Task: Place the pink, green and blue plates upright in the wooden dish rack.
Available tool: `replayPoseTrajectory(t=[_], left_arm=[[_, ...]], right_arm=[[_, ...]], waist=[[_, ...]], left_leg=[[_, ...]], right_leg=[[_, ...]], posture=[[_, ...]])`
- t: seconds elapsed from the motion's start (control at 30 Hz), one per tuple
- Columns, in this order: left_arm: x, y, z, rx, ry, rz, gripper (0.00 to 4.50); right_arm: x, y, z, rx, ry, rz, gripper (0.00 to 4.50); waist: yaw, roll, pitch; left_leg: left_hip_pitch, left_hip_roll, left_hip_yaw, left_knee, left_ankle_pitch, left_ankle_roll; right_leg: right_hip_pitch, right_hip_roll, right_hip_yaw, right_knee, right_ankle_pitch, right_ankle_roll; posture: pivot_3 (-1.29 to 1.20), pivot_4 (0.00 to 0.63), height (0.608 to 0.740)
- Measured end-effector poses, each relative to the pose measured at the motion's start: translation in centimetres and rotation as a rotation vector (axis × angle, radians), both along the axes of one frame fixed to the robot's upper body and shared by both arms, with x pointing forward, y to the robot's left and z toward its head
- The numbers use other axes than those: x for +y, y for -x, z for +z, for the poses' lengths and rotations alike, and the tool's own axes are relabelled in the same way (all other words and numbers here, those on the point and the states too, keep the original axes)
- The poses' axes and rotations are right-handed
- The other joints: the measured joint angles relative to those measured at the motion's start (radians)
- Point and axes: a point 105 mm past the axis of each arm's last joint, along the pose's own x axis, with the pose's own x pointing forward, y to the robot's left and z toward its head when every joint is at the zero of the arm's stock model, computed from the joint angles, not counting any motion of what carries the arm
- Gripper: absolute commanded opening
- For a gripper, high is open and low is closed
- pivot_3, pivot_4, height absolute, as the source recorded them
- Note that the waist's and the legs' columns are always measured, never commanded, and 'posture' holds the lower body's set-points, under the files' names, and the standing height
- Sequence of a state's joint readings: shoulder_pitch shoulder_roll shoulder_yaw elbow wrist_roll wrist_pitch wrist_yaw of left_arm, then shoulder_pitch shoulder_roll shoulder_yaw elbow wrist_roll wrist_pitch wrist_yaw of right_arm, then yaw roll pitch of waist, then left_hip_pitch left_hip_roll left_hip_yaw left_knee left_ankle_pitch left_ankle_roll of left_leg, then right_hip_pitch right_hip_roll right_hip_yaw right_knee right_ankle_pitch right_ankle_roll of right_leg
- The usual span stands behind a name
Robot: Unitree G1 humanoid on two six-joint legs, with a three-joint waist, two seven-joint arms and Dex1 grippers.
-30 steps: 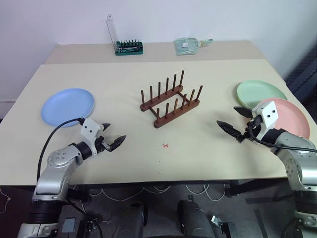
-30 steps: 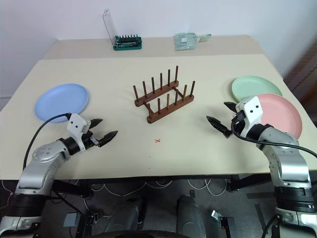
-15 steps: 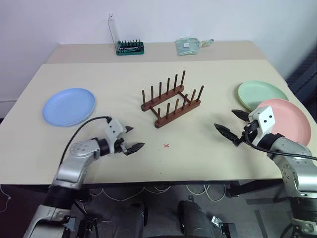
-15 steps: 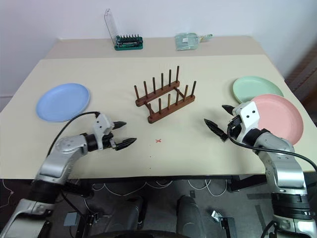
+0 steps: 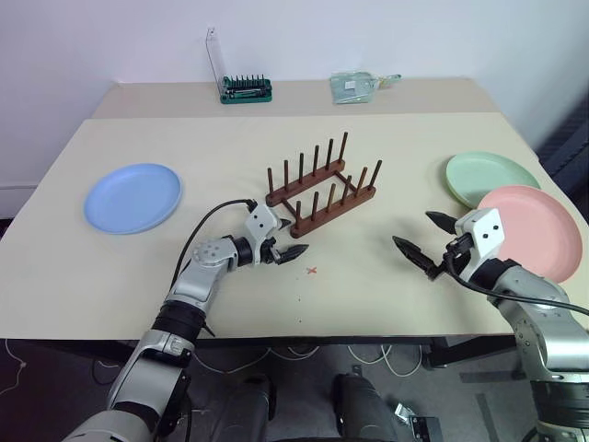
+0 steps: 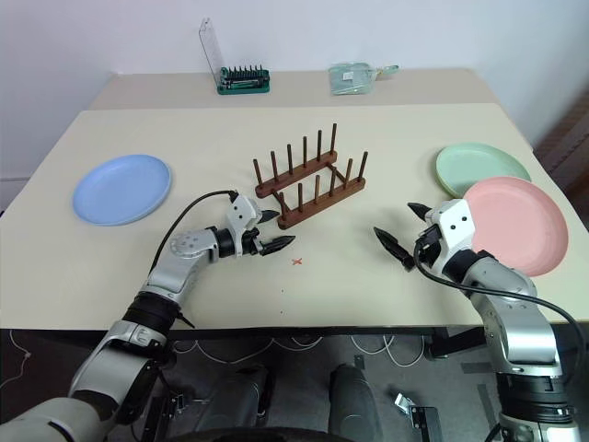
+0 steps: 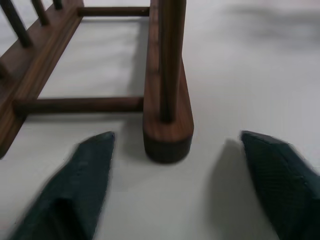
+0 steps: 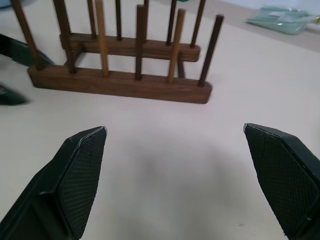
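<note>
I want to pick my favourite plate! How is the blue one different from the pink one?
The round sky-blue plate lies alone on the robot's left side of the table; the round salmon-pink plate lies on its right side. The blue plate touches nothing, while the pink plate overlaps the rim of the round mint-green plate. Both lie flat, look similar in size, and are not in the wooden rack yet.

My left gripper (image 5: 285,241) has swung across from beside the blue plate (image 5: 132,197). It now sits at the near end of the wooden dish rack (image 5: 321,189), fingers still wide open.
</note>
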State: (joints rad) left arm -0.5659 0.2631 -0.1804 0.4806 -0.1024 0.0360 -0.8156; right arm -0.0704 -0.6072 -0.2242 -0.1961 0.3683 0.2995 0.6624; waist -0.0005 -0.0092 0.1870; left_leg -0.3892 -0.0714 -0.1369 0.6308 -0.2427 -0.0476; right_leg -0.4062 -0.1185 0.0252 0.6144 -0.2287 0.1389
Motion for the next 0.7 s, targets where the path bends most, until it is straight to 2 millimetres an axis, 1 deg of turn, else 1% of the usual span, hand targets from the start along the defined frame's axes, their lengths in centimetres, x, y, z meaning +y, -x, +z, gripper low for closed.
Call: replayPoseTrajectory(t=[0.1,0.13,0.3,0.37,0.43,0.57,0.7], left_arm=[[-0.1,0.0,0.0,-0.013,0.002,-0.003,1.02],[-0.1,0.0,-0.1,-0.014,0.003,-0.003,0.66],[-0.1,0.1,0.0,-0.029,-0.003,-0.016,0.66],[-0.3,0.1,0.0,-0.041,-0.015,-0.033,0.66],[-0.4,0.2,0.0,-0.044,-0.024,-0.056,0.66],[-0.7,1.2,-0.1,-0.025,-0.041,-0.163,0.66],[-1.6,2.1,-0.2,-0.026,-0.058,-0.266,0.66]], right_arm=[[0.0,0.2,-0.1,0.000,0.005,-0.004,4.50],[0.2,0.3,0.0,-0.002,0.007,-0.001,4.50],[0.6,0.5,-0.1,0.006,0.007,0.017,4.50],[0.9,1.2,-0.8,0.046,0.004,0.047,4.50],[0.9,2.3,-1.7,0.110,0.021,0.089,4.50],[0.7,3.5,-2.8,0.186,0.029,0.120,4.50],[1.1,3.6,-2.5,0.180,0.036,0.134,4.50]], waist=[[0.003,0.001,-0.001],[0.004,0.001,-0.001],[0.005,0.001,-0.001],[0.006,0.001,-0.001],[0.008,0.001,-0.001],[0.005,0.001,-0.001],[0.008,0.000,-0.001]], left_leg=[[0.000,0.000,0.000,0.000,0.000,0.000],[0.000,0.000,0.000,0.000,0.000,0.000],[0.000,0.000,0.000,0.000,0.000,0.000],[0.000,0.000,0.000,0.000,0.000,0.000],[0.000,0.000,0.000,0.000,0.000,0.001],[0.000,0.000,0.000,0.000,0.000,0.001],[0.000,0.000,0.000,0.000,0.000,0.001]], right_leg=[[0.000,0.000,0.000,0.000,0.000,0.000],[0.000,0.000,0.000,0.000,0.000,0.000],[0.000,0.000,0.000,0.000,0.000,0.000],[0.000,0.000,0.000,0.000,0.000,0.000],[0.001,0.000,0.000,0.000,0.000,0.001],[0.000,0.000,0.000,0.000,0.000,0.001],[0.000,0.000,0.000,0.000,-0.001,0.001]], posture=[[0.00,0.150,0.740],[0.00,0.150,0.740],[0.00,0.150,0.740],[0.00,0.150,0.740],[0.00,0.150,0.740],[0.00,0.150,0.740],[0.00,0.150,0.740]])
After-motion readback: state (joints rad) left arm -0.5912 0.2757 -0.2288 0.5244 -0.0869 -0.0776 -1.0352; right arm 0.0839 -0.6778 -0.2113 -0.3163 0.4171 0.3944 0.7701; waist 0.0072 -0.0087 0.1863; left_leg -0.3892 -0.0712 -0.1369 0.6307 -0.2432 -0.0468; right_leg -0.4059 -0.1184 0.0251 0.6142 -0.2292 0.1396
